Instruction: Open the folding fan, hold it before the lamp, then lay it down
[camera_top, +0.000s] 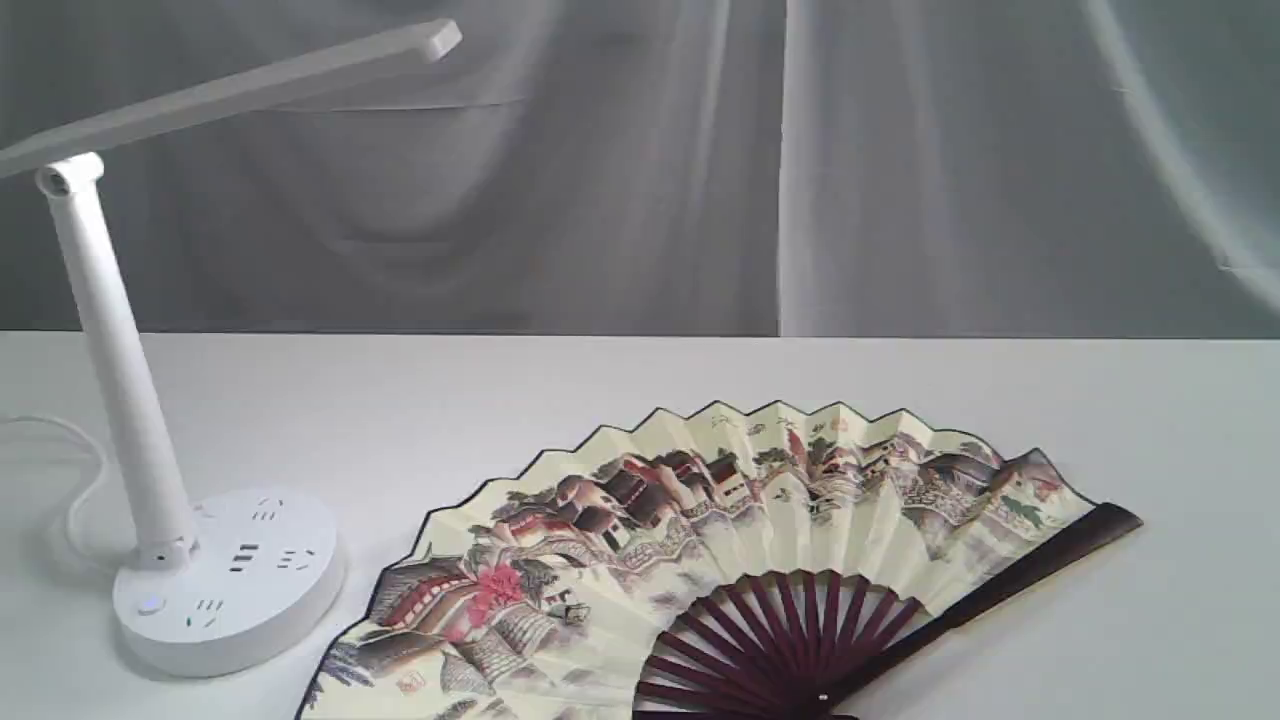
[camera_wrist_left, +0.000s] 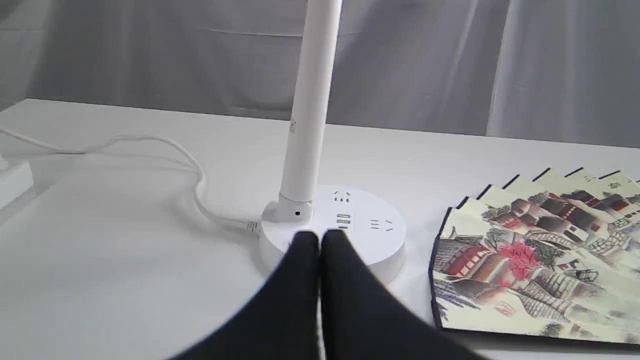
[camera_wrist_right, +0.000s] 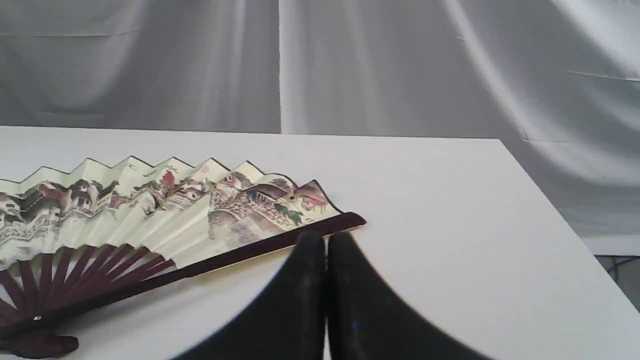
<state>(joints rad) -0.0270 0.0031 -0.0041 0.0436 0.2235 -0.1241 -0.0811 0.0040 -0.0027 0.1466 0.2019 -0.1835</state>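
The folding fan lies spread wide open and flat on the white table, printed side up, its dark ribs meeting at the near edge. Its left part shows in the left wrist view, its right guard in the right wrist view. The lamp stands at the left, bar head overhead, round base with sockets beside the fan. My left gripper is shut and empty, held well above the table. My right gripper is shut and empty, also held well above the table. Neither gripper shows in the exterior view.
A white cord loops from the lamp base across the table. A white block sits at that far side. The table's right edge drops off near the right gripper. A grey curtain hangs behind.
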